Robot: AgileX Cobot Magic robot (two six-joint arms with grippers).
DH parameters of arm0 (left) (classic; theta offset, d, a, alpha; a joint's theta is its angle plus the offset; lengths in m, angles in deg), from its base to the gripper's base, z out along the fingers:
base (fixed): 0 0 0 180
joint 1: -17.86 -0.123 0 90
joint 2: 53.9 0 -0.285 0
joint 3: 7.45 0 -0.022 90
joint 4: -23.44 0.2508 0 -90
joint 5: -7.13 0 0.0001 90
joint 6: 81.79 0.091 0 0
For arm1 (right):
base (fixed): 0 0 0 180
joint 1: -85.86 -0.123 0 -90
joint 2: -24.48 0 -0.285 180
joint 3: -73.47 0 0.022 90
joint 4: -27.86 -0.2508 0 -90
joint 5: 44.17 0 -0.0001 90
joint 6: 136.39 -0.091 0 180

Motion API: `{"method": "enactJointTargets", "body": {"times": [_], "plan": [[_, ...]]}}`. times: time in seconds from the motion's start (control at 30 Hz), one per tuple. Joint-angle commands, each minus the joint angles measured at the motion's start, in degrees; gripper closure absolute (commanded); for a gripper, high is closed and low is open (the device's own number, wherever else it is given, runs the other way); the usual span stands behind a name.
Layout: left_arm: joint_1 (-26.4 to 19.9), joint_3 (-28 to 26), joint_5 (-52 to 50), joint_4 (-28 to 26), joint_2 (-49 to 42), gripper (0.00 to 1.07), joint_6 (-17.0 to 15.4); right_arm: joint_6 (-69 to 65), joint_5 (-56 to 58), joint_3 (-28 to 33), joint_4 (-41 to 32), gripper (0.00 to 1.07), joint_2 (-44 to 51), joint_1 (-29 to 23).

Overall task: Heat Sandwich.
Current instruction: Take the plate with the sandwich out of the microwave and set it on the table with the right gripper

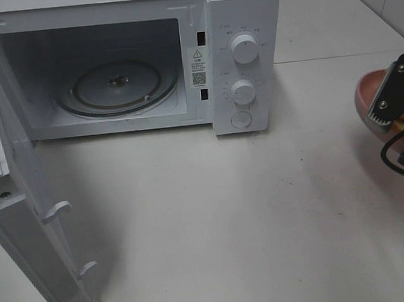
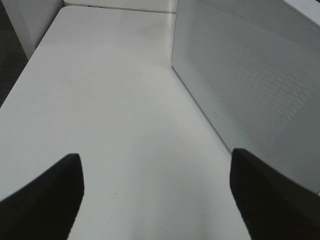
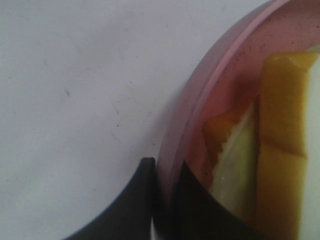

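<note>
Right wrist view showed the right claw (image 3: pixel 164 172) pinching the rim of the pink plate (image 3: pixel 207 85), probably so the soft sandwich (image 3: pixel 280 150) lying on it went untouched. Plate and sandwich were well right of the microwave (image 1: pixel 244 22), whose door (image 1: pixel 26 228) stood wide open, seemingly to receive them; the left claw (image 2: pixel 155 195) hung spread, empty, above the table (image 2: pixel 125 100).

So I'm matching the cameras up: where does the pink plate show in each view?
Exterior high: pink plate at the right edge, partly behind the right gripper.
Left wrist: not in it.
Right wrist: its rim sits between the right gripper's fingers, sandwich on it.
Shared landmark: the white table, in all three.
</note>
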Motion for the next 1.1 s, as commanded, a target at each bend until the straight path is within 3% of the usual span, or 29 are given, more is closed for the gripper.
{"method": "enactJointTargets", "body": {"times": [0.03,0.43,0.8,0.93,1.0,1.03,1.07,1.1], "plan": [[-0.3,0.1,-0.9,0.4,-1.0,0.3,0.1,-6.2,0.3,-0.1,3.7,1.07,0.8,4.1],[-0.3,0.1,-0.9,0.4,-1.0,0.3,0.1,-24.1,-2.3,0.2,7.1,1.07,-8.3,7.1],[-0.3,0.1,-0.9,0.4,-1.0,0.3,0.1,-28.3,-4.9,0.2,8.3,1.07,-14.3,7.1],[-0.3,0.1,-0.9,0.4,-1.0,0.3,0.1,-28.3,-4.9,0.2,8.1,0.98,-14.3,7.1],[-0.3,0.1,-0.9,0.4,-1.0,0.3,0.1,-28.2,-4.9,0.2,7.8,0.88,-14.3,7.1],[-0.3,0.1,-0.9,0.4,-1.0,0.3,0.1,-27.7,-5.2,0.2,7.8,0.76,-14.3,7.1],[-0.3,0.1,-0.9,0.4,-1.0,0.3,0.1,-27.7,-5.2,0.2,7.8,0.76,-14.3,7.1],[-0.3,0.1,-0.9,0.4,-1.0,0.3,0.1,-27.2,-5.3,0.2,7.8,0.69,-14.3,7.0]]}}
